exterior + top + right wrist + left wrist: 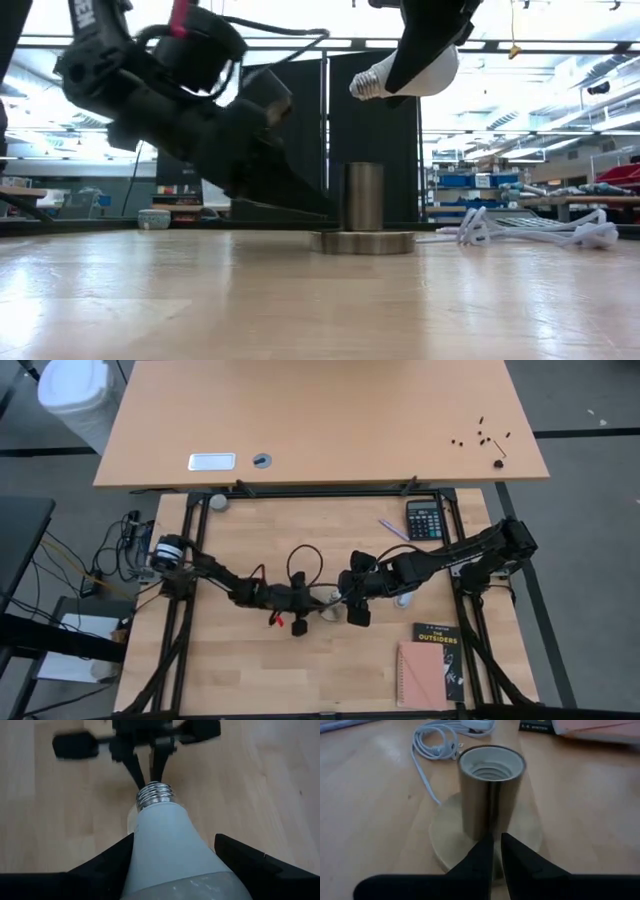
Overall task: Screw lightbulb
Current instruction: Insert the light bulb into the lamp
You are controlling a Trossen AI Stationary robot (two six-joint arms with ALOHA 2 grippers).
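- The right arm reaches in from the right side of the worktop [250, 670] toward its middle, wrist turned down and inward.
- The right claw [172, 865] is clamped on the lightbulb [170, 840], one finger pressed on each side of the white glass.
- The lightbulb is held in the air, tilted, its grey screw base pointing away from the claw and down toward the socket [363, 195]. In the low view the lightbulb [405, 75] hangs above the socket and clear of it, not touching.
- The left arm stretches from the left side of the worktop to the centre, lying low with its wrist close over the surface.
- The left claw [496, 852] has its fingers drawn nearly together, only a narrow slit between the tips. The tips sit at the foot of the socket's metal cylinder [490, 790], over the round base plate [445, 840]; whether they pinch the socket cannot be told.
- The socket stands upright directly ahead of the left claw, its threaded mouth open upward.
- A coiled white cord [432, 747] lies on the worktop beyond the socket, as seen from the left claw.
- A calculator [424, 519] and two books [430, 665] lie on the right arm's side, well apart from both claws.
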